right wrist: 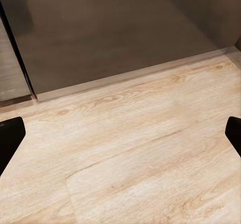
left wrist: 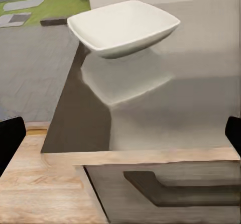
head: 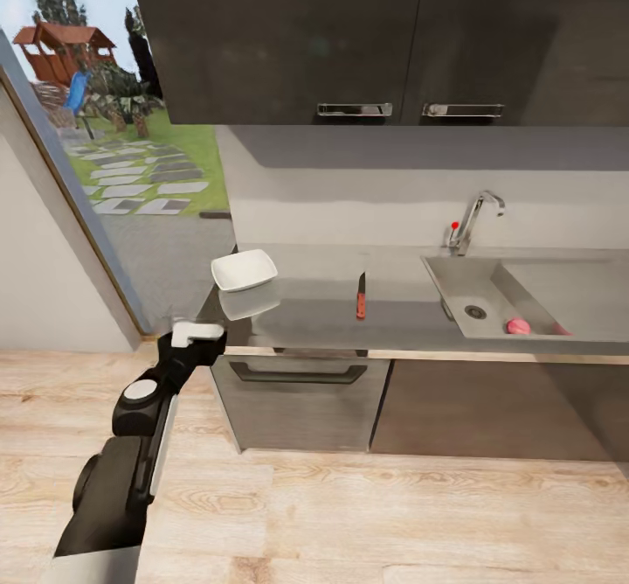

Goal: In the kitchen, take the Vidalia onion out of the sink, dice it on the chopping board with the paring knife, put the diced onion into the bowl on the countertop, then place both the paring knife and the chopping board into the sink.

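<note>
The Vidalia onion lies in the sink, right of the drain. On the countertop the paring knife rests with its red-orange handle toward me. At the counter's left end stands the white bowl, seen close up as the bowl in the left wrist view. My left gripper hangs in front of that left corner, open and empty, with its fingertips far apart. Over bare wooden floor, my right gripper is open too. The chopping board is out of view.
A chrome tap with a red knob rises behind the sink. Dark wall cabinets hang above the counter, with a handled drawer below it. Left of the counter, a glass wall looks onto a garden. Wooden floor lies before the cabinets.
</note>
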Tool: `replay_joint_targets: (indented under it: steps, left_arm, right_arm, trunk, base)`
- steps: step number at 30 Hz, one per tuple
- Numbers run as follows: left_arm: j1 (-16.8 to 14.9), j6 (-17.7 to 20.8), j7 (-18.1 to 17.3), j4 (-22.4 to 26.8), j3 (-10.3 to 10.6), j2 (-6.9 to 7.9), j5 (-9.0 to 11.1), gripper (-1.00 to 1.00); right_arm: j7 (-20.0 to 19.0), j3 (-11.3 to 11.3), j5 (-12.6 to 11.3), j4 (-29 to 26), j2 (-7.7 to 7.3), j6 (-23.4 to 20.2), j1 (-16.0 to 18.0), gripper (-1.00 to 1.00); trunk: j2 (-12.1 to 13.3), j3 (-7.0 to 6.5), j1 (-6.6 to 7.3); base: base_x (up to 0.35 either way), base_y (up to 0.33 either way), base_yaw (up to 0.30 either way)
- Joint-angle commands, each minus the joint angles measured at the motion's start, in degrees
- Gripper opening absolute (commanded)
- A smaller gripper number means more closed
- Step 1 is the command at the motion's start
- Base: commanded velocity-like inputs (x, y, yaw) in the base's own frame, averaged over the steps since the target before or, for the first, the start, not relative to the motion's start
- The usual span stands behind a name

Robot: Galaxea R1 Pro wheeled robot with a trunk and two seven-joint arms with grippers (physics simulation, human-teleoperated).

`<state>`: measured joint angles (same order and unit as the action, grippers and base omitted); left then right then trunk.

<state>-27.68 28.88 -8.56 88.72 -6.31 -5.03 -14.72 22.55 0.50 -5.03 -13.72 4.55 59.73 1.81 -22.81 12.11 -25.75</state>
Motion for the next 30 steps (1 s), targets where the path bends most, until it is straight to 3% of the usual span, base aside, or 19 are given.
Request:
replay_joint_targets:
  steps: [1,5,10,11,13,20,23,25,30]
  left_arm:
    - [0.7,-0.7,-0.6,0.1,-0.1,-0.06,-0.5,1.0]
    - [4.9,-6.1,-0.6,0.1,-0.1,-0.06,-0.3,1.0]
    - [8.6,-8.8,-0.6,0.1,-0.3,-0.06,-0.2,1.0]
    - [11.4,-11.7,-0.6,0.1,-0.5,-0.06,0.3,1.0]
    - [13.0,-14.0,-0.7,0.1,-0.9,-0.06,0.8,1.0]
    - [18.0,-17.7,-2.3,0.1,-3.8,-0.06,2.8,1.0]
    - [19.6,-19.9,-6.2,0.1,-6.0,-0.17,3.4,1.0]
    - [20.7,-20.8,-9.7,-0.2,-9.5,-1.08,3.6,1.0]
    - [20.9,-19.3,-10.3,-1.0,-10.6,-1.58,3.6,1.0]
  right_arm:
    - [-0.4,0.0,-0.5,0.0,0.02,0.3,0.0,1.0]
    - [-0.4,0.0,-0.5,0.0,0.0,0.3,0.0,1.0]
    - [-0.4,0.0,-0.5,0.0,0.01,0.3,0.0,1.0]
    - [-0.4,0.0,-0.5,0.0,0.02,0.3,0.0,1.0]
    - [-0.4,0.0,-0.5,0.0,0.02,0.3,0.0,1.0]
    - [-0.4,0.0,-0.5,0.0,0.02,0.3,0.0,1.0]
    - [-0.4,0.0,-0.5,0.0,0.02,0.3,0.0,1.0]
    - [-0.4,0.0,-0.5,0.0,0.02,0.3,0.0,1.0]
    - [-0.4,0.0,-0.5,0.0,0.02,0.3,0.0,1.0]
  trunk:
    - [-0.1,0.11,-0.03]
    - [-0.1,0.11,-0.03]
    - [-0.1,0.11,-0.03]
    - [-0.1,0.11,-0.03]
    - [-0.1,0.11,-0.03]
    - [-0.1,0.11,-0.03]
    - [-0.1,0.11,-0.03]
    - [-0.1,0.11,-0.03]
    - [-0.1,0.11,-0.03]
  base:
    - [0.0,0.0,0.0]
    - [0.0,0.0,0.0]
    - [0.0,0.0,0.0]
    - [0.0,0.0,0.0]
    - [0.0,0.0,0.0]
    - [0.0,0.0,0.0]
    - [0.0,0.0,0.0]
    - [0.0,0.0,0.0]
    - [0.0,0.0,0.0]
